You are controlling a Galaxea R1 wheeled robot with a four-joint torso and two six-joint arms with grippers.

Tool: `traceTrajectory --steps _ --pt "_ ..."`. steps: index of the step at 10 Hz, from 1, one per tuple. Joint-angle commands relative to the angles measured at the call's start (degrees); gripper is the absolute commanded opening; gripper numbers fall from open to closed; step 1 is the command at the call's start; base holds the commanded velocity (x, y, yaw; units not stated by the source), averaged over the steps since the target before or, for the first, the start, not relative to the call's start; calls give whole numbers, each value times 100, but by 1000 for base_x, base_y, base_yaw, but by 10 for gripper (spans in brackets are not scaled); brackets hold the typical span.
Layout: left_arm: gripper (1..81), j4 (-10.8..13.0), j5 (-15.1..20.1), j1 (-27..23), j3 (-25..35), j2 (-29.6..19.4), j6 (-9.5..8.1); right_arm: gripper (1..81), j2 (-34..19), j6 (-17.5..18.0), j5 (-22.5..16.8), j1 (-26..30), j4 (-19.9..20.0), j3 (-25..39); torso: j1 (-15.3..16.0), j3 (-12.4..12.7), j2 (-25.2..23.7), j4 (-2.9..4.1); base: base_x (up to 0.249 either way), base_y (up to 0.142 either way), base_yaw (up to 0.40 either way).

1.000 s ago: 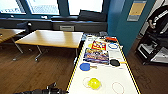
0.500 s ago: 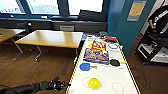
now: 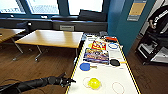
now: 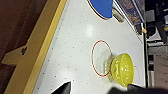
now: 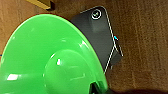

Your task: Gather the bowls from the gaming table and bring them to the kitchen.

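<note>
At lower left of the frame, the left tool (image 3: 67, 81), fingers spread and empty, is nearing the desk (image 3: 105, 72) where a yellow bowl (image 3: 94, 83) is waiting uncollected, while a green bowl (image 5: 47, 57) is looming before the right wrist, its tool's grip impossible to tell.

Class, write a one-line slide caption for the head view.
Left gripper reaches toward the yellow bowl on the white gaming table.
</note>
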Motion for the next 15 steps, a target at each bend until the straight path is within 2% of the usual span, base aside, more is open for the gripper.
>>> traceTrajectory --steps 1,3,5,11,15 --pt "811 92 426 -796 -419 488 -50 10 -190 21 -388 153 -113 6 0 0 0 0 0 0 0" --pt "811 136 470 -849 -665 855 -50 10 -164 13 -396 188 -114 6 0 0 0 0 0 0 0" --pt "811 136 461 -911 -761 1006 -58 10 -156 20 -432 197 -122 6 0 -2 2 0 0 0 0" --pt "811 136 497 -919 -1597 1840 -85 10 -121 12 -432 206 -122 -2 2 -6 2 0 0 0 0" --pt "811 145 497 -919 -1668 2069 -93 10 -128 -49 -432 206 -131 6 2 -6 5 0 0 0 0"
